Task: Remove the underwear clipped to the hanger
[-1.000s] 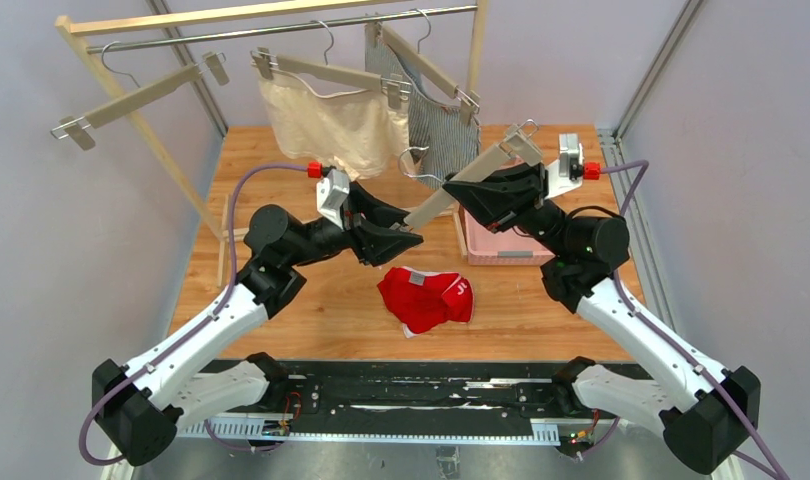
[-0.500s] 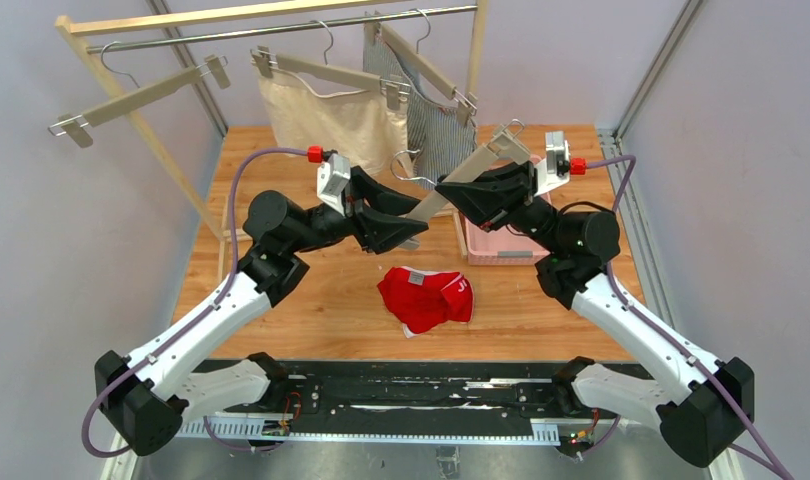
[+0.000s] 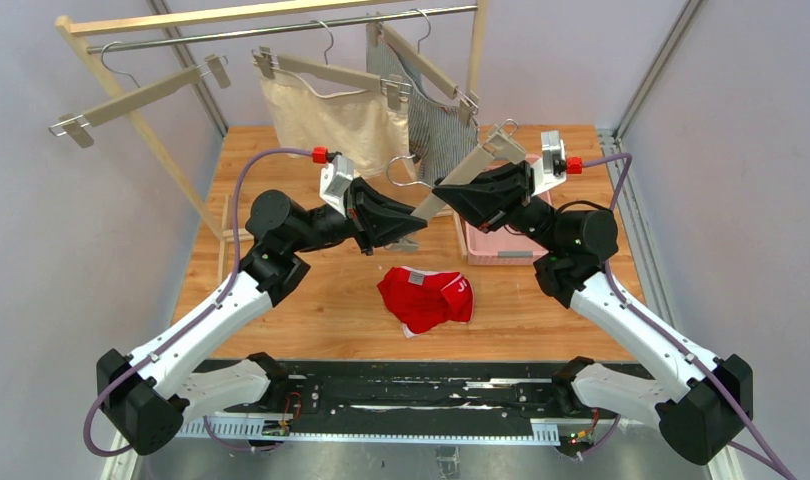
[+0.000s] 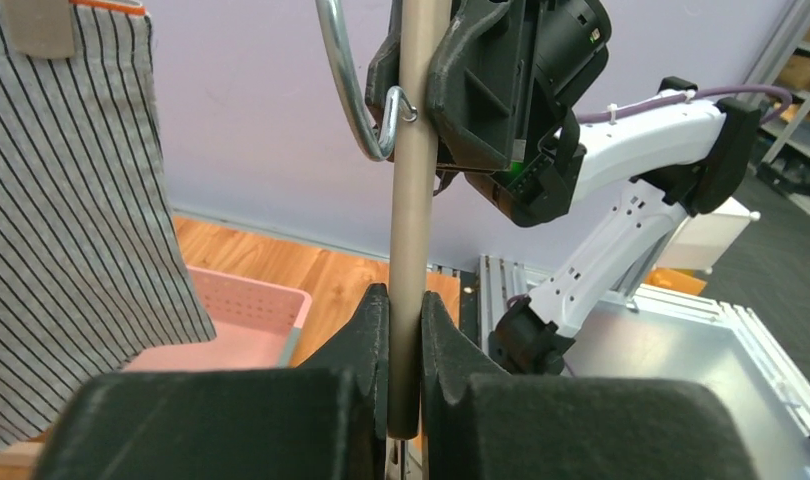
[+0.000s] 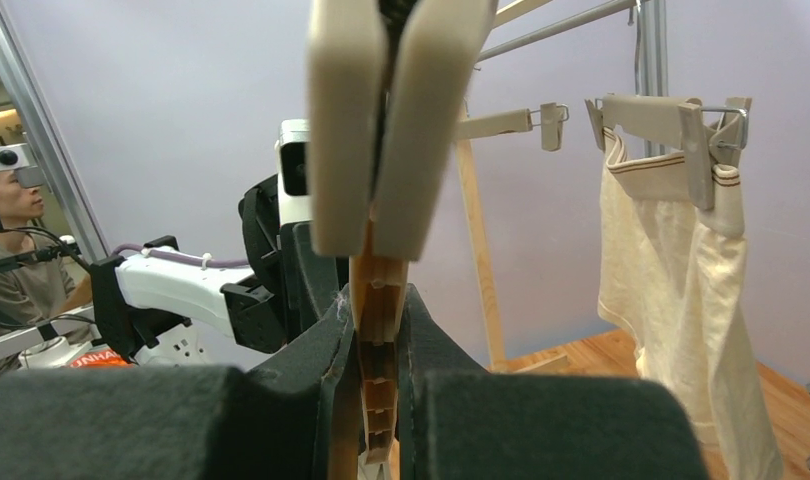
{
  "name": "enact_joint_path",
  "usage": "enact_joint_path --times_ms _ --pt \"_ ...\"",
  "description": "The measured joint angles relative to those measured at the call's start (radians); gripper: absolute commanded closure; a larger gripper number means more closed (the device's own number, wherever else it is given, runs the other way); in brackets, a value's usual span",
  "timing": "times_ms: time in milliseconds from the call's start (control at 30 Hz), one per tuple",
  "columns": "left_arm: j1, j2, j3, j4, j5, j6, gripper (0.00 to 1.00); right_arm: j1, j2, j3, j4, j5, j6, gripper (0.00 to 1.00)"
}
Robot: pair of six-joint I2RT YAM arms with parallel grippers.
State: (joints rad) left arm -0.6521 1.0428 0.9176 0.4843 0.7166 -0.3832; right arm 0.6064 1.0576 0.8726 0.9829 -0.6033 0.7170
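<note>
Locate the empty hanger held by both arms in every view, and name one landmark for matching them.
Top external: the hanger slants across the centre.
Left wrist: an upright bar in the centre, with its hook at the top.
Right wrist: upright in the centre, with its clip end at the top.
Shared landmark: the wooden table.

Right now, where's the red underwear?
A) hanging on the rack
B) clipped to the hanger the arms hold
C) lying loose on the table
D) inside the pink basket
C: the red underwear lies crumpled on the table, just in front of the pink basket, and the hanger held above it is bare.
</note>
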Motion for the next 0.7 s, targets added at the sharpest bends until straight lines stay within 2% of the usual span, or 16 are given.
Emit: enact_joint_path --times_ms 267,433,467,533,600,633,700 --pt "0.004 0.001 0.0 0.01 0.024 -0.041 1.0 0.002 0.0 0.002 0.005 -0.017 0.003 1.0" --pt "0.004 -0.017 0.011 -0.055 0.013 -0.032 1.0 0.005 0.0 0.002 -0.01 -0.013 0.003 0.98" --pt "0.004 -0.019 0.018 -0.075 0.011 -0.029 1.0 0.005 0.0 0.002 -0.011 -0.012 0.003 0.93" --pt "0.004 -0.024 0.029 -0.105 0.008 -0.023 1.0 0.005 0.0 0.002 -0.013 -0.007 0.003 0.77" --pt "0.004 -0.039 0.034 -0.14 0.003 -0.01 1.0 0.01 0.001 0.002 -0.015 -0.005 0.003 0.47" --pt "0.003 -0.049 0.035 -0.161 -0.001 -0.003 1.0 0.012 0.002 0.002 -0.021 0.001 -0.01 0.36" --pt "0.002 -0.071 0.04 -0.214 -0.006 0.015 1.0 0.012 0.007 0.002 -0.026 0.012 -0.012 0.32"
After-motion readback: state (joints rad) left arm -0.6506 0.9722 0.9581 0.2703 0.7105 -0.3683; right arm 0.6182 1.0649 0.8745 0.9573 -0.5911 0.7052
